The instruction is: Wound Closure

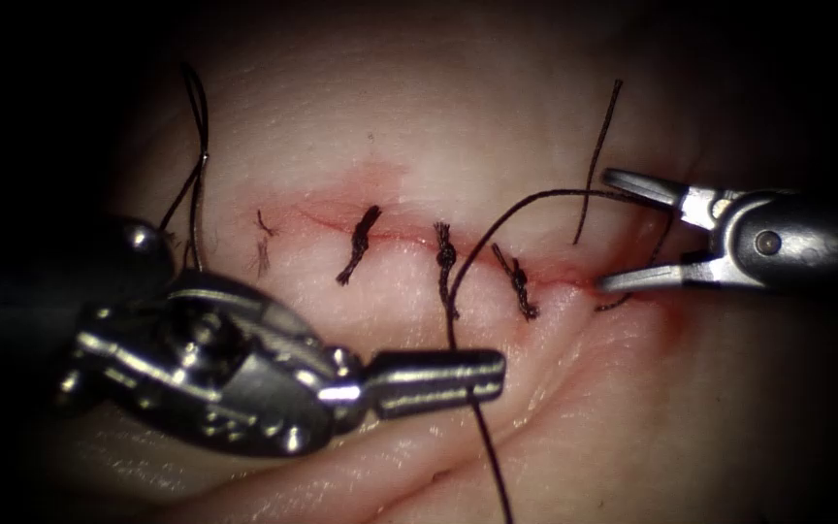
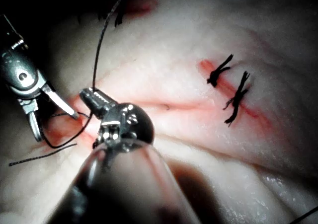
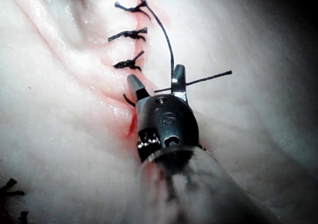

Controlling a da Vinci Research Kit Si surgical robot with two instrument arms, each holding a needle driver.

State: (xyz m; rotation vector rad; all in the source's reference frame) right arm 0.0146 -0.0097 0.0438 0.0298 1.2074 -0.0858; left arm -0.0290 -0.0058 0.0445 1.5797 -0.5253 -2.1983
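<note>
A: What is seen by the left claw (image 1: pixel 497 372)?

B: The left claw is pressed together, and the thread (image 1: pixel 458 320) is pinched at its tip. The thread is led up from that tip, across the cut (image 1: pixel 409 233), and over to the right claw (image 1: pixel 618 231). A loose tail of thread is seen hanging below the left claw.

A: And between the two claws?

B: Dark knots (image 1: pixel 359 243) are tied across the cut in the tissue (image 1: pixel 458 126). A little red fluid (image 1: pixel 652 311) is seen at the cut's right end, just by the right claw.

A: How is the right claw held?

B: It is spread wide, and nothing is pinched. The thread is passed close to its upper jaw. A short cut end (image 1: pixel 598 155) is stuck up just beside it. The needle cannot be found.

A: What could go wrong?

B: The thread could be tugged too hard, and the nearby knots could be pulled loose or the tissue torn. The thread could also be snagged by the spread jaws.

A: Is room left for moving?

B: Bare tissue is left above both claws. Little room is left below the left claw, where a raised fold is met.
</note>
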